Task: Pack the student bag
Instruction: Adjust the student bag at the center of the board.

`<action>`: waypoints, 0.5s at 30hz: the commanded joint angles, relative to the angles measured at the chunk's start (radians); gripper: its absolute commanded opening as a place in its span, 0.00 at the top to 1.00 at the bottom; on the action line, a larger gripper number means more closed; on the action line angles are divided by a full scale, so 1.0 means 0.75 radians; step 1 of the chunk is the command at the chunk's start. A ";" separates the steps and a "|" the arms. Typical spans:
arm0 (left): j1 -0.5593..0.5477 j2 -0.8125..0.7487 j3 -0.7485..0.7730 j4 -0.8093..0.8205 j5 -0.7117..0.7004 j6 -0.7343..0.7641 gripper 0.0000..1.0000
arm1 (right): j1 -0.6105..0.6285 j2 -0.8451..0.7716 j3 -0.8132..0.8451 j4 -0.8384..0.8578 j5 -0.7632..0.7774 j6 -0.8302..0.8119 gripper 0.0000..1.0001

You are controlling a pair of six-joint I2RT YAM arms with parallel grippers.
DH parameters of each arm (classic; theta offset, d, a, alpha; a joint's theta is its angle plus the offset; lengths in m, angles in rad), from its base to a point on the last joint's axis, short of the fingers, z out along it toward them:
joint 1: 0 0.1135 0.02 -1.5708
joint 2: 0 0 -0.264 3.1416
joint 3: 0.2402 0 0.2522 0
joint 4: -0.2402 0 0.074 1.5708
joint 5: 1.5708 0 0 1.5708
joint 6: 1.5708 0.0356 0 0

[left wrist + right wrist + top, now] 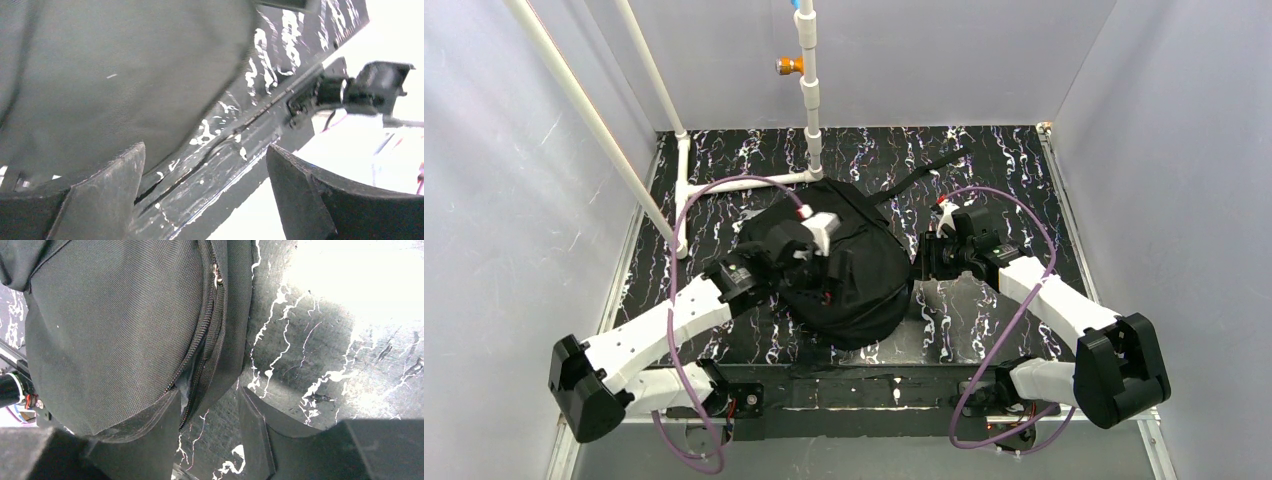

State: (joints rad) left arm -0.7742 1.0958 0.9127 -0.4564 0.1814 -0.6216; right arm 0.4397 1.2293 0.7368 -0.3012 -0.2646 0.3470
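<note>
Black student bag (pixel 874 275) lies flat, with the black white-veined table (pixel 994 165) under it.
The bag is soft woven fabric with a rounded oval outline. The left gripper (pixel 205 150) is over the bag's left part, its jaws released and wide, nothing between them. The right gripper (pixel 207 400) is at the bag's right edge, jaws also released, and the coarse zipper (pixel 206 330) seam reaches between them.

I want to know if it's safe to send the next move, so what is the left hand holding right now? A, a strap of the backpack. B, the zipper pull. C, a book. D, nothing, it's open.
D: in the left wrist view the left hand has its fingers wide apart with only the table showing between them; the student bag lies off to one side, not between the fingers.
</note>
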 commanded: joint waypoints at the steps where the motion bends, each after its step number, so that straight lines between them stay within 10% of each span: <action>1: -0.264 0.099 0.116 0.083 -0.321 0.304 0.10 | 0.003 -0.020 0.063 0.043 -0.062 0.030 0.46; 10: -0.408 0.576 0.382 0.136 -0.680 0.488 0.26 | 0.009 -0.013 0.005 0.345 -0.251 0.332 0.48; 15: -0.408 0.674 0.449 0.068 -0.855 0.448 0.53 | 0.011 0.016 0.038 0.266 -0.221 0.276 0.56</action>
State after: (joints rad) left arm -1.0798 1.6024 1.1893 -0.3428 -0.2798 -0.2886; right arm 0.4408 1.2312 0.7368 -0.1303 -0.4126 0.5484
